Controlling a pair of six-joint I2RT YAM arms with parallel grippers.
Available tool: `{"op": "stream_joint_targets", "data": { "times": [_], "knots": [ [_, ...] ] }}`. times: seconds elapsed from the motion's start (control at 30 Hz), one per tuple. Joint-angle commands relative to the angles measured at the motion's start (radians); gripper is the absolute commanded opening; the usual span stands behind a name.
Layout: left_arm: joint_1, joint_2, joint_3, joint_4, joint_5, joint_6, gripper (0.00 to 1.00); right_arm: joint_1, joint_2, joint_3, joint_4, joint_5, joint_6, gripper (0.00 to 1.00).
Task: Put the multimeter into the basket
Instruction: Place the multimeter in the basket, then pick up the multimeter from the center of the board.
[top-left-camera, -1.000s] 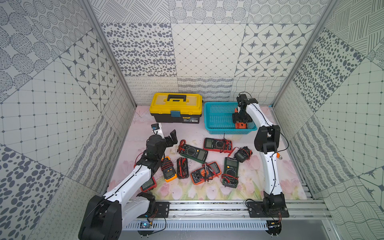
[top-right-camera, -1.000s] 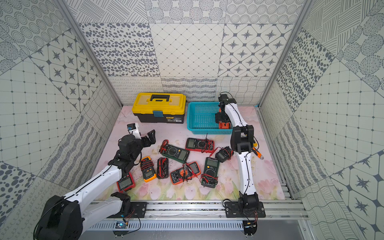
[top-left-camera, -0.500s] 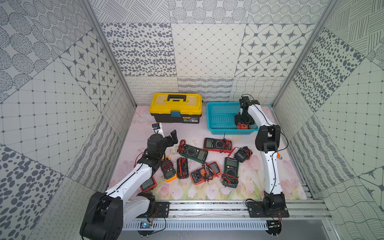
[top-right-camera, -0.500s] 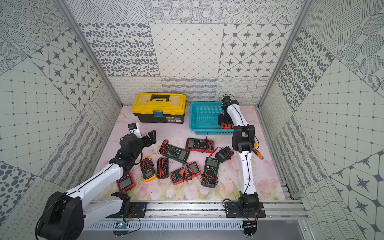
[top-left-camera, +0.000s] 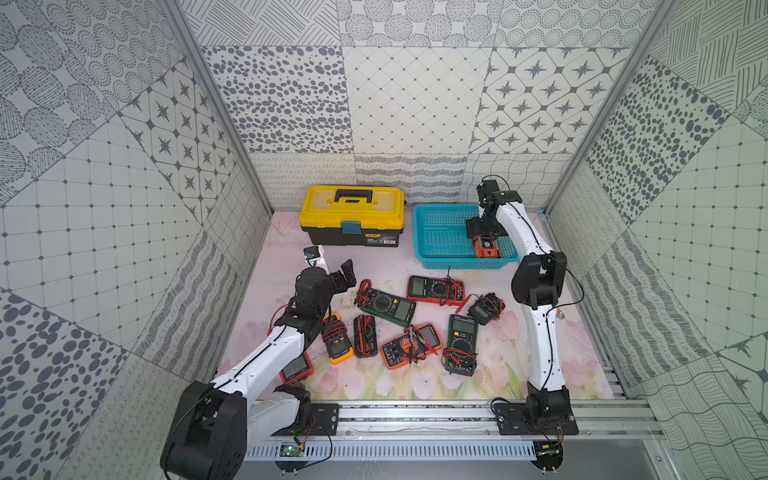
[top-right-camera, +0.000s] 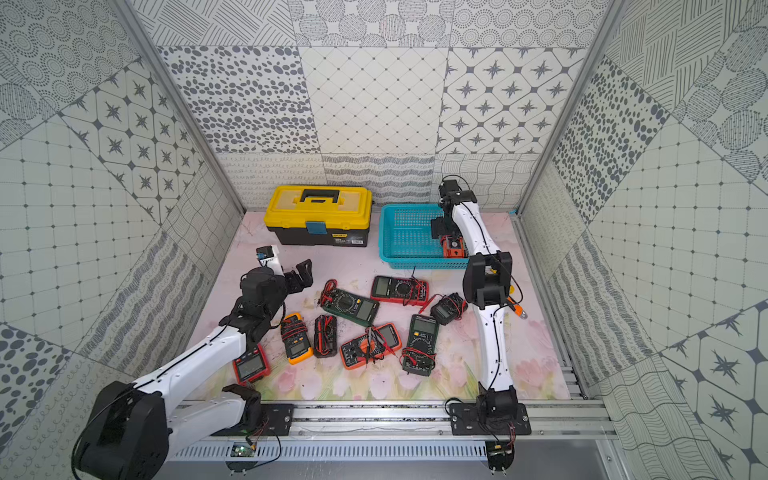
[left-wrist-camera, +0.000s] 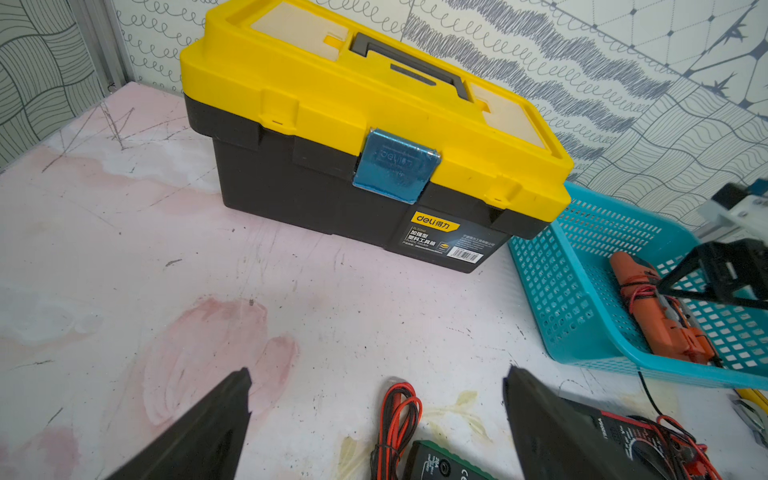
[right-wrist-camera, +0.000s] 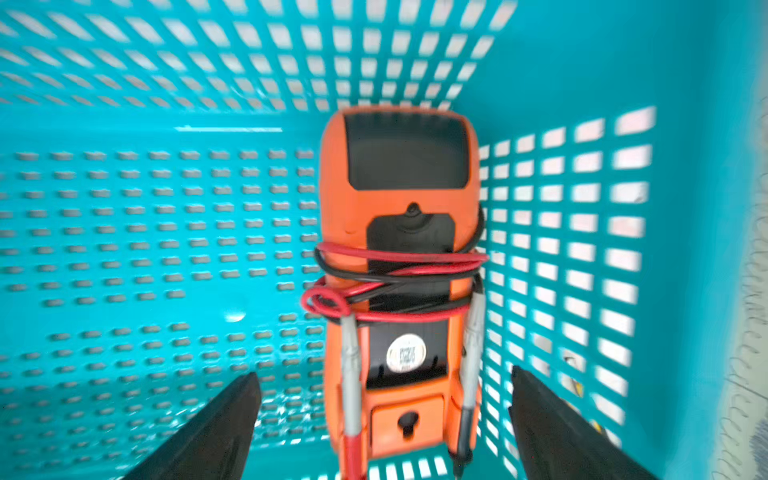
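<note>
While the left gripper (left-wrist-camera: 376, 376) idles with jaws apart at the table's (top-left-camera: 478, 374) 9 o'clock, the right gripper (right-wrist-camera: 382, 374) stands spread above the orange multimeter (right-wrist-camera: 353, 208), lying loose in the basket's (top-left-camera: 457, 263) 4 o'clock corner; I'd rise straight, clear of leads (right-wrist-camera: 399, 257) and rim.

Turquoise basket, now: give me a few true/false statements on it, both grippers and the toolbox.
1. An orange multimeter wrapped in red and black leads lies inside the turquoise perforated plastic basket. True.
2. The right gripper is shut on the multimeter. False: its jaws stand open either side of it, not gripping it.
3. The yellow-lidded black toolbox is open. False: the lid is down, with the blue latch over its front.
4. The left gripper is open and holds nothing. True.
5. The basket holds three multimeters. False: only the orange one is in it.
</note>
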Motion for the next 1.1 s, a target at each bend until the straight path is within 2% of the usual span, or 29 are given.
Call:
{"op": "stream_joint_targets", "data": {
  "times": [0.0, 0.17, 0.3, 0.4, 0.53, 0.8, 0.9, 1.07],
  "knots": [
    [-0.001, 0.015, 0.017, 0.001, -0.025, -0.022, 0.99, 0.031, -0.107, -0.014, 0.04, 0.043, -0.028, 0.98],
    [-0.001, 0.025, 0.018, 0.007, -0.018, -0.027, 0.99, 0.072, -0.202, -0.115, 0.061, 0.036, -0.045, 0.98],
    [-0.001, 0.03, 0.021, 0.007, -0.016, -0.038, 0.99, 0.149, -0.37, -0.378, 0.192, 0.017, -0.062, 0.98],
    [0.0, 0.031, 0.026, -0.004, -0.013, -0.035, 0.99, 0.227, -0.5, -0.568, 0.242, 0.015, -0.007, 0.98],
    [-0.001, 0.039, 0.032, -0.008, 0.001, -0.032, 0.99, 0.336, -0.656, -0.824, 0.299, 0.026, 0.141, 0.98],
    [-0.001, 0.071, 0.059, -0.004, 0.025, -0.023, 0.99, 0.553, -0.859, -1.151, 0.151, 0.198, 0.66, 0.98],
    [-0.001, 0.085, 0.068, -0.004, 0.027, -0.022, 0.99, 0.593, -0.943, -1.275, 0.148, 0.132, 0.799, 0.98],
    [0.0, 0.108, 0.074, -0.001, 0.036, -0.029, 0.99, 0.63, -1.024, -1.44, 0.21, 0.016, 0.913, 0.98]
  ]
}}
